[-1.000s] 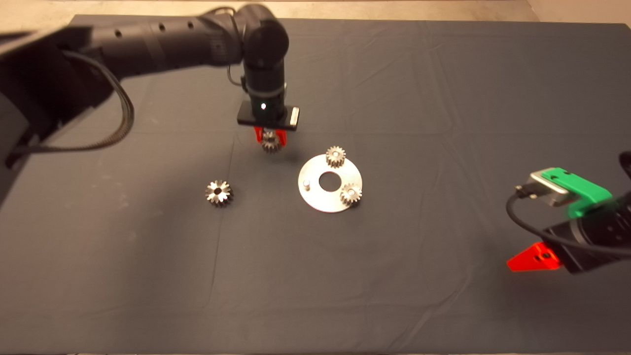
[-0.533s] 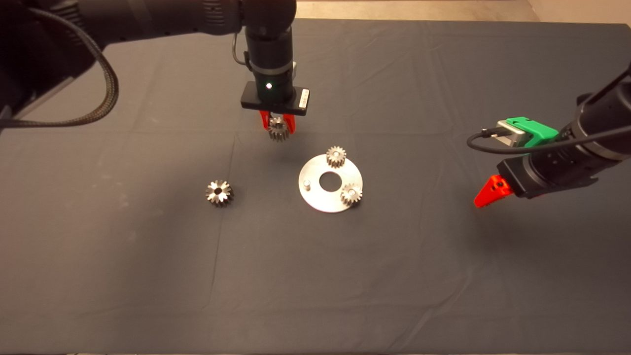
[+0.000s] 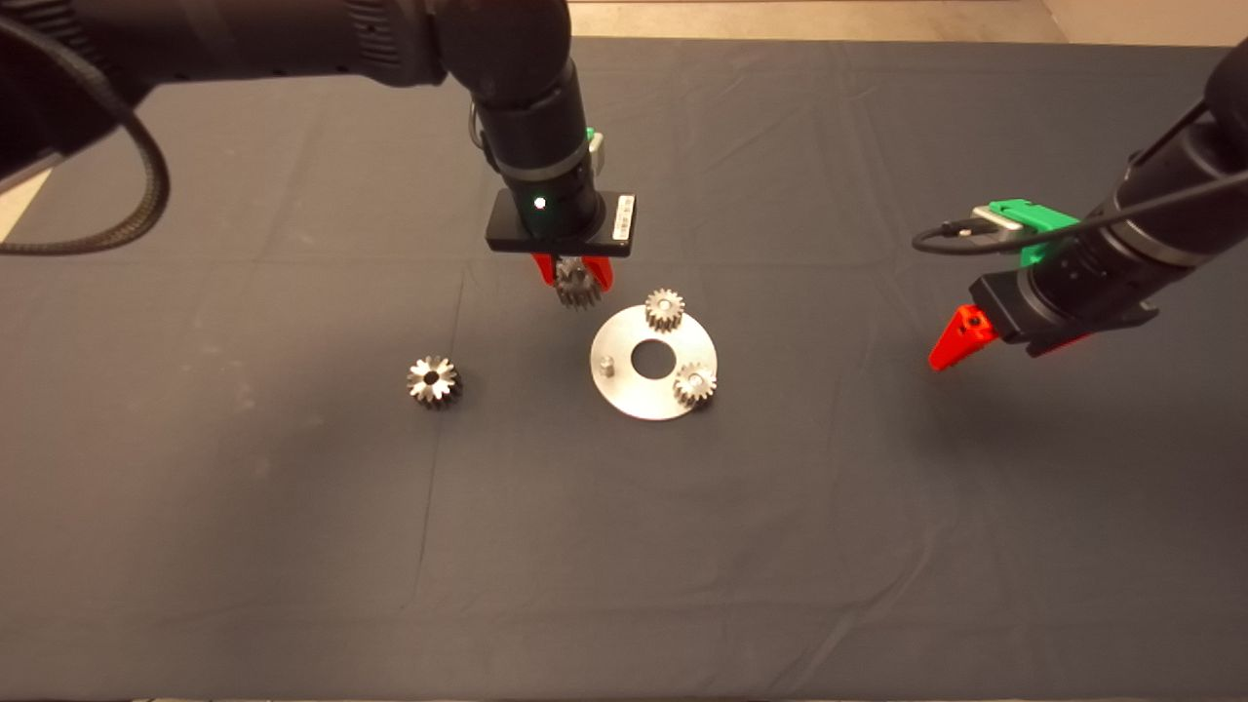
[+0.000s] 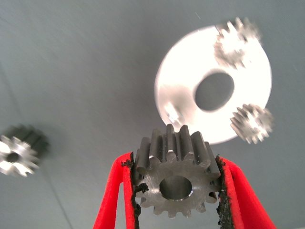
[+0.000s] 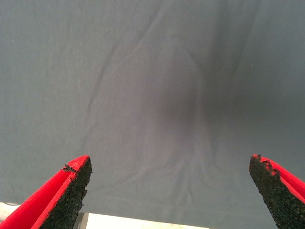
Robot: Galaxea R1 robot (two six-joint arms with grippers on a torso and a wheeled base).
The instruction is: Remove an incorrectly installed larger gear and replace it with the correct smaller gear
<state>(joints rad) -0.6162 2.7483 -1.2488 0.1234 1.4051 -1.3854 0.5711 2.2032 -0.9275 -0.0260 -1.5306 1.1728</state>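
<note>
My left gripper (image 3: 575,280) (image 4: 175,191) hangs above the mat just up and left of the round silver plate (image 3: 634,398) (image 4: 178,78), shut on the smaller gear (image 3: 577,287) (image 4: 175,177), whose bore faces the left wrist camera. The plate bears two small fine-toothed gears (image 3: 664,310) (image 3: 694,384) and one bare pin (image 3: 605,366) (image 4: 172,114) on its left side. The larger gear (image 3: 432,381) (image 4: 16,151), with chunky teeth, lies on the mat left of the plate. My right gripper (image 5: 171,191) hovers open over bare mat at the right, one red finger (image 3: 957,336) showing in the head view.
A dark wrinkled mat (image 3: 780,546) covers the table. Its far edge and a strip of pale floor (image 3: 780,18) run along the top of the head view. The left arm (image 3: 292,39) stretches over the back left of the mat.
The left gripper has carried the smaller gear to the right and nearer the plate. The right arm has risen from the lower right edge and moved inward over the mat.
</note>
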